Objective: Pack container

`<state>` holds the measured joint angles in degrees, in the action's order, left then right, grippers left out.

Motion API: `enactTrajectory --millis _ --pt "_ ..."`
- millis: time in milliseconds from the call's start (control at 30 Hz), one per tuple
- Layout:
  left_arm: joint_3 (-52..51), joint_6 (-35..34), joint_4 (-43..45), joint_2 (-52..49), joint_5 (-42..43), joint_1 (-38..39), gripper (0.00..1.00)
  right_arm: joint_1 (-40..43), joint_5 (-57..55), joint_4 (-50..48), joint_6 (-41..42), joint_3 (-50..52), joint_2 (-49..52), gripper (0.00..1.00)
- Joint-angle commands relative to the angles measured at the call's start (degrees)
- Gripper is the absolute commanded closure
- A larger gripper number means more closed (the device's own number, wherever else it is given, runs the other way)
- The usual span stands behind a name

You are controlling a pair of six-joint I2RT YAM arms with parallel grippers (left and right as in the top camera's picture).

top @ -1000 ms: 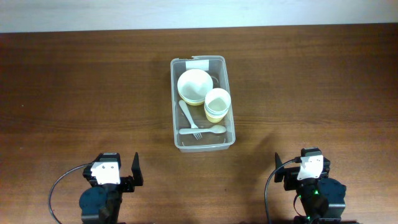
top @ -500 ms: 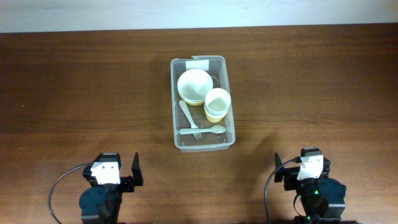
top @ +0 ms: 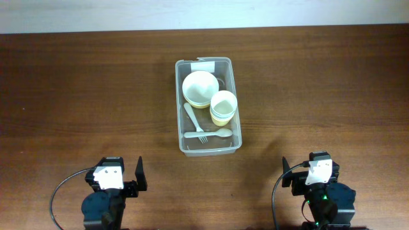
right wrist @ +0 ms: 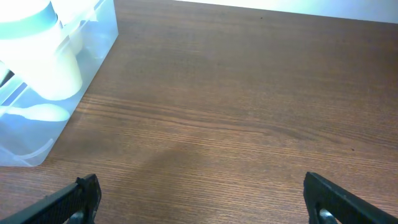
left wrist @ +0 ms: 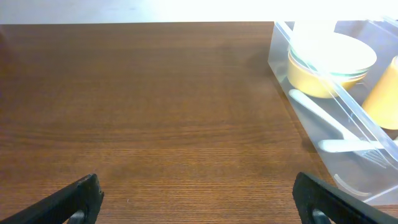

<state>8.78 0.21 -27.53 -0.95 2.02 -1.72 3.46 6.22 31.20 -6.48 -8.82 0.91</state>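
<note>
Judging from how things lie, the packing is taken to be finished or very nearly so. The container (top: 178, 107) is set upright near the middle of the bench (top: 77, 96), well apart from both arms, with its white label (top: 204, 62) at the far end.

Inside it, a stack of pale bowls (top: 200, 87) is placed at the far end. A stack of yellowish cups (top: 223, 107) is set just beside the bowls, against the wall on the right arm's side. Pale utensils are laid flat in the near part: one piece (top: 192, 116) lies slanted beside the cups, and a spoon is laid across the near end with fork tines showing next to it. Whether that makes two pieces or three cannot be told.

No loose item is seen on the bench outside the container, and no lid is seen in any view, so whether a closing step is left cannot be judged.

The left pincer (left wrist: 198, 200) is parked at the near edge, spread wide and grasping nothing. The right pincer (right wrist: 208, 199) is likewise released and empty, only bare wood showing between its fingers.
</note>
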Motion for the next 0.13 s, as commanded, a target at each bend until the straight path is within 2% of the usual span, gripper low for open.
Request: enactTrajectory --millis 0,100 --pt "-0.98 0.66 0.33 0.66 0.79 0.22 0.00 0.37 -0.50 0.02 -0.35 0.35 -0.50 0.01" --pt "-0.98 0.66 0.33 0.66 0.79 0.22 0.00 0.37 -0.50 0.00 -0.35 0.35 -0.50 0.01"
